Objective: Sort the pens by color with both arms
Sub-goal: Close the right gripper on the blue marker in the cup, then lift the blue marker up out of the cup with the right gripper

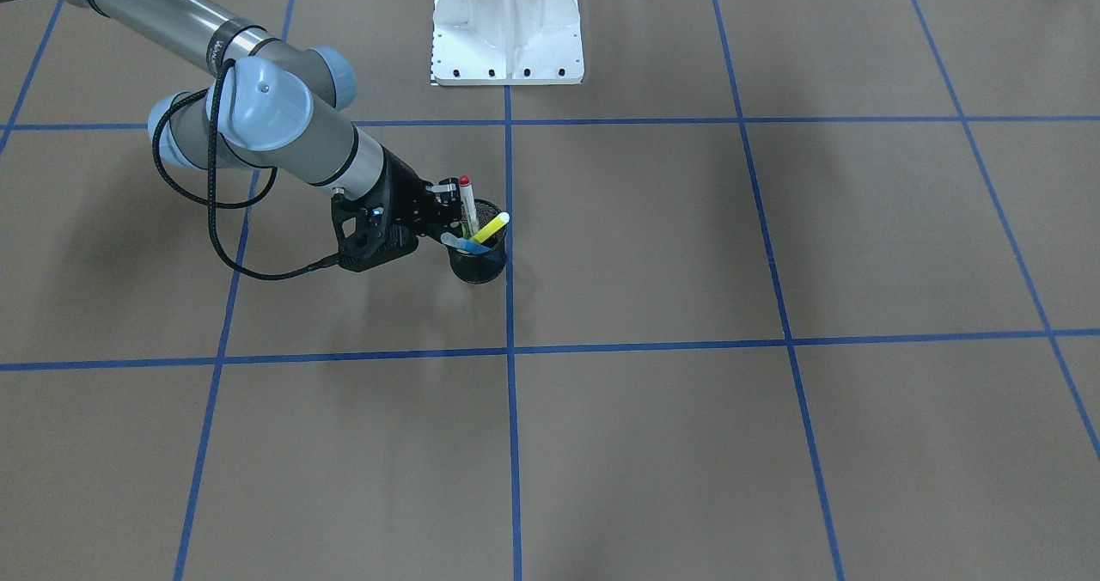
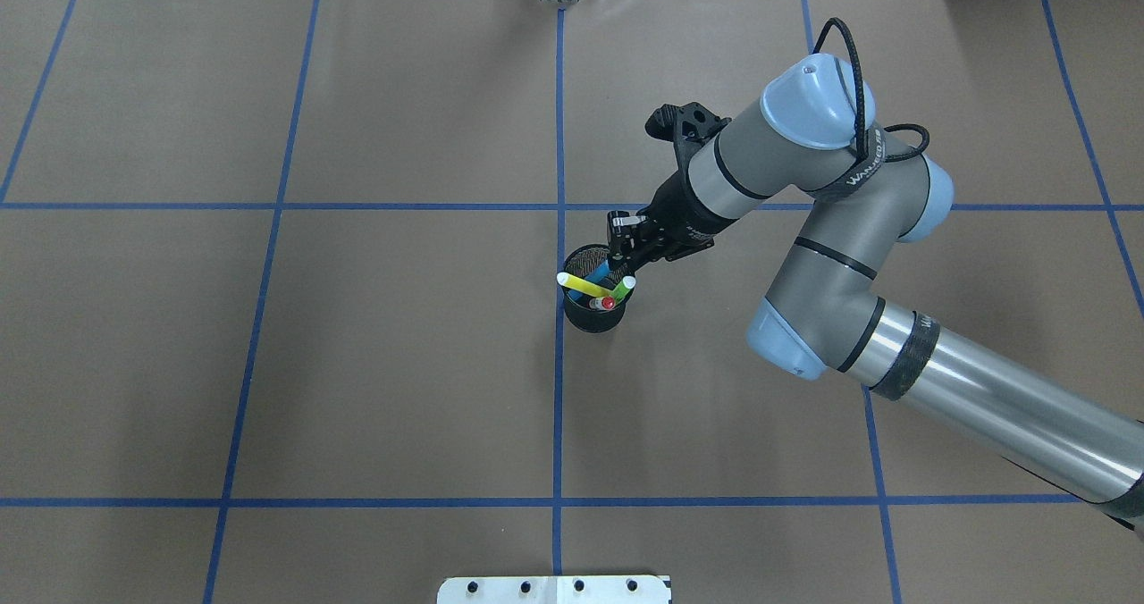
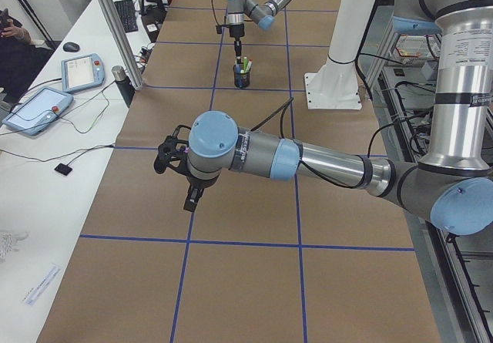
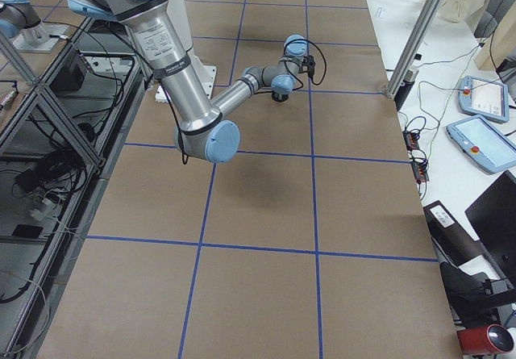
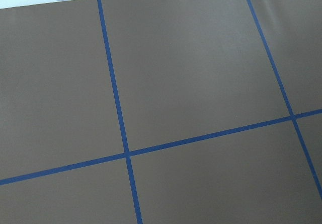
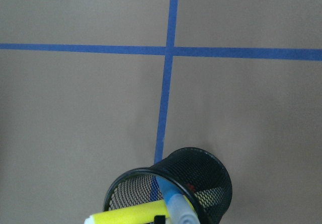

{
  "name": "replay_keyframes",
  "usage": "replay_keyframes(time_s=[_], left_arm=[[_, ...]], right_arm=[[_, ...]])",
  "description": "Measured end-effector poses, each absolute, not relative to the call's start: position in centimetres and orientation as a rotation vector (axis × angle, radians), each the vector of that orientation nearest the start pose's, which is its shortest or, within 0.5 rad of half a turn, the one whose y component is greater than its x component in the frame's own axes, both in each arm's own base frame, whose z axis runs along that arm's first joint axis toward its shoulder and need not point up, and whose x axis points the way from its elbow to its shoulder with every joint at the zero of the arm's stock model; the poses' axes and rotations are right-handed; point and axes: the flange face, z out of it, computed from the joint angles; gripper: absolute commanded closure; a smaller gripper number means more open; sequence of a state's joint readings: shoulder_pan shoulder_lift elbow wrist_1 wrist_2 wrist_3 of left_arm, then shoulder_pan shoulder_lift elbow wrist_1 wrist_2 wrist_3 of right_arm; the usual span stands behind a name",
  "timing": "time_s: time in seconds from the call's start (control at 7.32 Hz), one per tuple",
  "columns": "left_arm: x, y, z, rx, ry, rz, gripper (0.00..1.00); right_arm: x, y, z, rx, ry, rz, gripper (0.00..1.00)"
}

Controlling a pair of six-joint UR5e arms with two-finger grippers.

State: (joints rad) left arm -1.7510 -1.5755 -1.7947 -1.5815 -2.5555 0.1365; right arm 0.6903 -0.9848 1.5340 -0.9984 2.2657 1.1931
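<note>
A black mesh cup (image 1: 477, 265) stands by the table's centre line and holds all four pens. The white pen with red ends (image 1: 467, 207) stands upright. The yellow highlighter (image 1: 491, 229) and the blue pen (image 1: 460, 243) lean, and the lime green highlighter (image 2: 623, 285) sits at the cup's rim. My right gripper (image 2: 623, 260) hangs just above the cup, close to the pens' tops. I cannot tell whether it is open or shut. The right wrist view shows the cup (image 6: 201, 173) with the yellow (image 6: 131, 215) and blue (image 6: 177, 206) pens. My left gripper (image 3: 190, 199) hovers over bare table far from the cup; I cannot tell its state.
The table is brown paper with a blue tape grid (image 1: 509, 349). The white bolted pedestal (image 1: 507, 27) stands at the robot's side, behind the cup. Tablets and cables (image 3: 38, 108) lie on a side bench off the table's far edge.
</note>
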Motion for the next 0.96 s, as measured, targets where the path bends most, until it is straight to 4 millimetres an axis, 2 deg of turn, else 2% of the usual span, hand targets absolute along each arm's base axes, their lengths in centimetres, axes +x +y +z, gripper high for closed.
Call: replay_keyframes(time_s=[0.41,0.68,0.96], left_arm=[[-13.8,-47.7,52.9,0.371,0.933,0.078,0.0],[-13.8,-47.7,52.8,0.372,0.933,0.079,0.0],[-13.8,-47.7,52.8,0.371,0.933,0.078,0.0]], right_arm=[[-48.1,-48.8,25.7,0.011,-1.229,-0.117,0.79],[-47.7,-49.0,25.7,0.009,-1.23,-0.114,0.79],[-46.3,-49.9,25.3,-0.003,-1.241,-0.103,0.79]])
